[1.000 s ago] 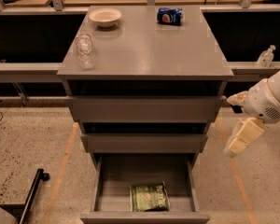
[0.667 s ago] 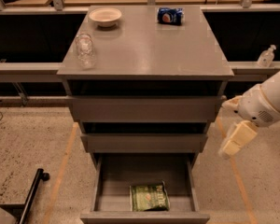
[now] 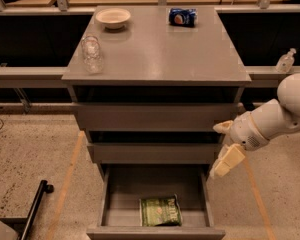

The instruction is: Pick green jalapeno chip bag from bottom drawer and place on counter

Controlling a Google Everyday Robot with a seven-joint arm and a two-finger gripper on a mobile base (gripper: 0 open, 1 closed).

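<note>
The green jalapeno chip bag [image 3: 160,211] lies flat in the open bottom drawer [image 3: 115,199], near its front and slightly right of centre. The counter [image 3: 155,49] is the grey top of the drawer cabinet. My gripper [image 3: 224,156] hangs from the white arm at the right, just outside the cabinet's right side at the height of the middle drawer, above and to the right of the bag. It holds nothing.
On the counter stand a white bowl [image 3: 112,18] at the back left, a clear plastic bottle [image 3: 91,53] at the left and a blue crushed can [image 3: 182,16] at the back. The two upper drawers are shut. A black bar [image 3: 32,209] lies on the floor at the left.
My arm and gripper have moved left, closer to the cabinet's right side. The bag and drawer have not moved.
</note>
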